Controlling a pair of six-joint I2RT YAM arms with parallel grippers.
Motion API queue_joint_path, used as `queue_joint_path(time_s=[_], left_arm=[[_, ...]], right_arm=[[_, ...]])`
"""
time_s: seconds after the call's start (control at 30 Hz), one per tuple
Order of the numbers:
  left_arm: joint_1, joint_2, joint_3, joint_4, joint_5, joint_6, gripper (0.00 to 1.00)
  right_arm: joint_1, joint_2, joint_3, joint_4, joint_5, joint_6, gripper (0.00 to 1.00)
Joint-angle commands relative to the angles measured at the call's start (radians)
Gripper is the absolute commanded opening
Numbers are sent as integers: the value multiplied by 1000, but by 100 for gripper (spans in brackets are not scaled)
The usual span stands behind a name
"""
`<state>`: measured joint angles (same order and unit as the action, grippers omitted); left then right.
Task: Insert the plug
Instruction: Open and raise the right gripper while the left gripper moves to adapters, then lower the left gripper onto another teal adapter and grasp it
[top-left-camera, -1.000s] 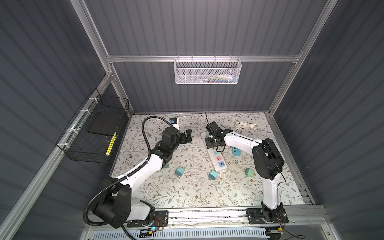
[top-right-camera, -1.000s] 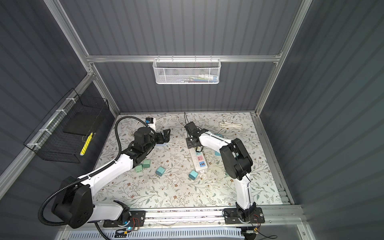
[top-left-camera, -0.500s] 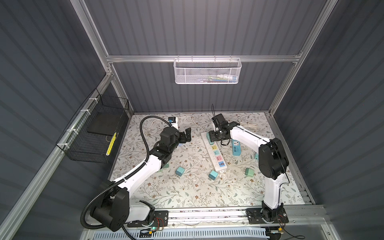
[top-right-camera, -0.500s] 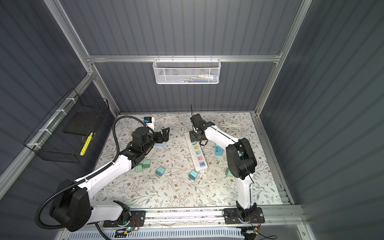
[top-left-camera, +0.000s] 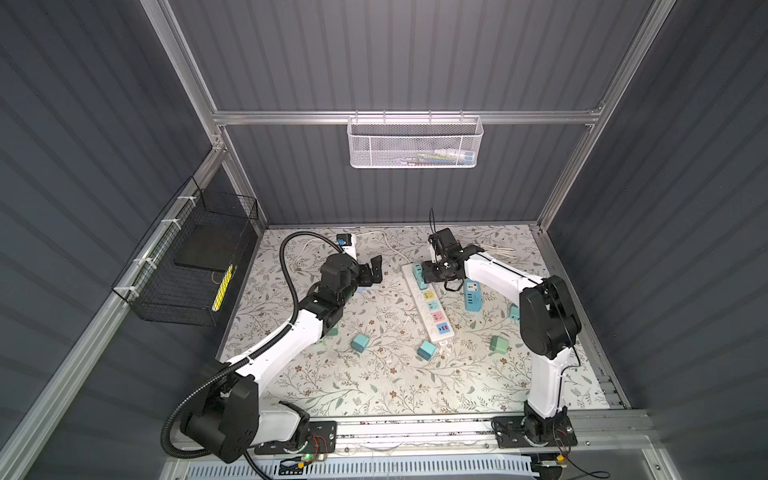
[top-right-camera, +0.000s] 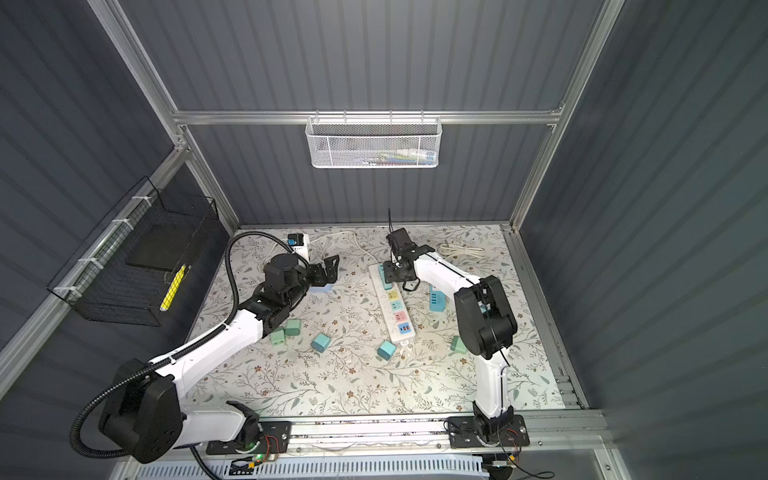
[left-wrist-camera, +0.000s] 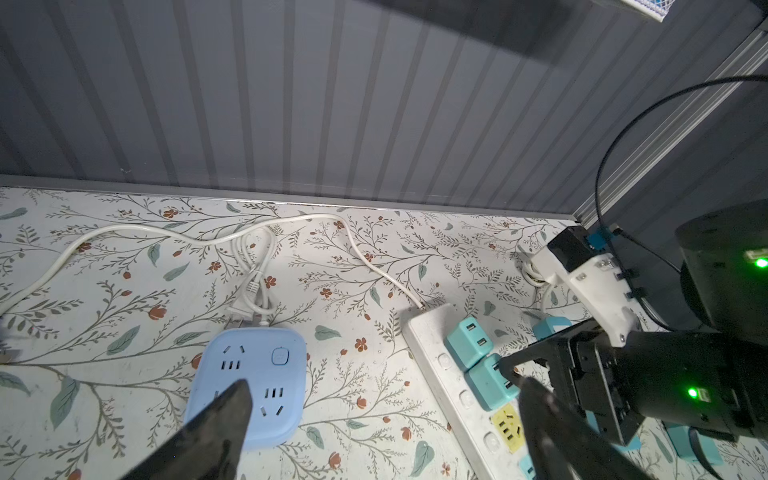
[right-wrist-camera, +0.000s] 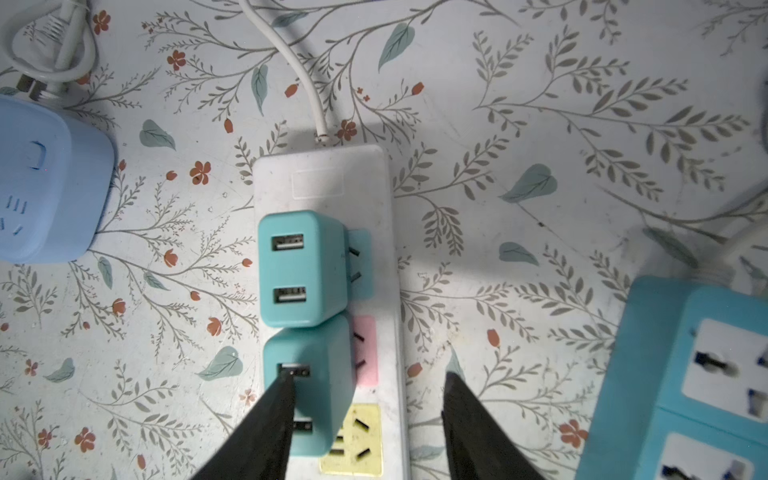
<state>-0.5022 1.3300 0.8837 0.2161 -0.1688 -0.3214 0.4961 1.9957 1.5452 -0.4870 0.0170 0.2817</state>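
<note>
Hovering over the white power strip (right-wrist-camera: 324, 174), the right gripper (right-wrist-camera: 369, 374) had its jaws apart and clamped on nothing. One finger (right-wrist-camera: 266, 424) crossed the face of a teal USB charger (right-wrist-camera: 328, 395) by a USB port, while the opposite finger stood clear of that charger, past the strip's other long edge. The charger stood ports-up on the strip's pink socket. It touched a second teal charger (right-wrist-camera: 301, 268) on the next socket toward the strip's cord end. Whether either plug was fully seated could not be told.

The left gripper (left-wrist-camera: 382, 415) hung with its jaws wide apart and empty. It was over a light-blue square socket hub (left-wrist-camera: 257, 365) that lay on the bench (top-left-camera: 374, 386) beside the strip's cord end.

On the strip's other side, near its middle, lay a teal multi-socket block (top-left-camera: 473, 297). In a top view, loose teal chargers (top-left-camera: 426, 351) sat on the bench near the strip's far end, one just beside it.
</note>
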Motion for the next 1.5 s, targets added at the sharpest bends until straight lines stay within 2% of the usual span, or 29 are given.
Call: queue_joint_path(time_s=[0.0,0.2,0.3,0.47,0.53,0.6,0.67,0.83,1.1,1.23,1.47], left_arm=[[-2,10,24,-28,-20,8,100],[-2,29,128,-232,-132,-83,100],[-2,57,219,-457,-180,-127,100],[-2,61,256,-758,-135,-146,100],[-2,64,245,-862,-112,-164,100],[-2,59,210,-917,-52,-167,100],[-2,58,167,-945,17,-183,100],[-4,103,77,-934,179,-186,96],[-16,171,39,-869,275,-166,92],[-46,198,51,-851,287,-159,92],[-106,239,67,-863,241,-171,91]], right_arm=[[-1,-19,3,-76,-1,-12,59],[-4,-152,48,-83,59,-8,71],[-4,-229,-14,-49,63,5,73],[-5,-384,-264,152,48,56,79],[-20,-403,-279,115,16,111,81],[-29,-406,-279,61,-41,113,81],[-28,-429,-313,84,-81,104,80],[-28,-480,-347,93,-90,95,80],[-28,-534,-403,126,-93,90,80],[-28,-564,-441,124,-83,79,81],[-30,-624,-519,142,-63,73,84]])
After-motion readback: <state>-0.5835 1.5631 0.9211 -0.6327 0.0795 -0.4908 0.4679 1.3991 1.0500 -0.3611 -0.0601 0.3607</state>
